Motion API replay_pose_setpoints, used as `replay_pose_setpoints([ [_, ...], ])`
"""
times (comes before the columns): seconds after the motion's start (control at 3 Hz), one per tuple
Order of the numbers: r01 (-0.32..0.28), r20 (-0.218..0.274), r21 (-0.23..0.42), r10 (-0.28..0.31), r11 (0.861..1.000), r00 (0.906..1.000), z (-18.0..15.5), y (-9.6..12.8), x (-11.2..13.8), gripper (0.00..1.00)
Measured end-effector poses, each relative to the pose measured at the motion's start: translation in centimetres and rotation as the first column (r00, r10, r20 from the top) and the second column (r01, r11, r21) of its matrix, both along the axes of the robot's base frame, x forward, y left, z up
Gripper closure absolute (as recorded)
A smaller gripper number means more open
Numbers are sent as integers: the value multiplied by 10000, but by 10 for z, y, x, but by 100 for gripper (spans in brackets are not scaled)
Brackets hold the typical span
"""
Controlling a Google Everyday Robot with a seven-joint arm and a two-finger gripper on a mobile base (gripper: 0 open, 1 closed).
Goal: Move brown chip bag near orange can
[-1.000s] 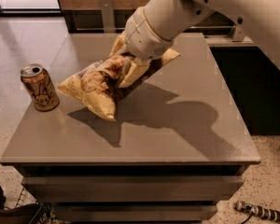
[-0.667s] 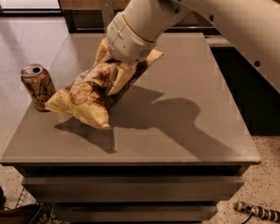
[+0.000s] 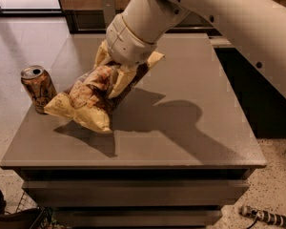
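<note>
The brown chip bag is crinkled, dark brown in the middle with pale yellow ends, and hangs tilted just above the left part of the grey table. My gripper is opening at the bag's upper end, with the white arm reaching in from the upper right. The orange can stands upright near the table's left edge. The bag's lower left end is right beside the can, and I cannot tell whether they touch.
The table's left edge runs close to the can. A dark counter stands to the right of the table. A small object lies on the speckled floor at the lower right.
My gripper has carried the chip bag leftwards and a little down, so the bag's lower end is now beside the can. The can has not moved.
</note>
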State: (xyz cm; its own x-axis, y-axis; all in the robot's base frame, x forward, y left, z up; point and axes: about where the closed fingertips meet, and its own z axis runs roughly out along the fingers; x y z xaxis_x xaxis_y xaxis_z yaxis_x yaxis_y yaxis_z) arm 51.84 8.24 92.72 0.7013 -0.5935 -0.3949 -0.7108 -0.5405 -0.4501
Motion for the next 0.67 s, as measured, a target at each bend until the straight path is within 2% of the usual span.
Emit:
replay_pose_setpoints([
  [0.33, -41, -8, -8, 41, 10000, 10000, -1, 2, -1, 21],
  [0.67, -71, -14, -13, 71, 10000, 10000, -1, 4, -2, 0],
])
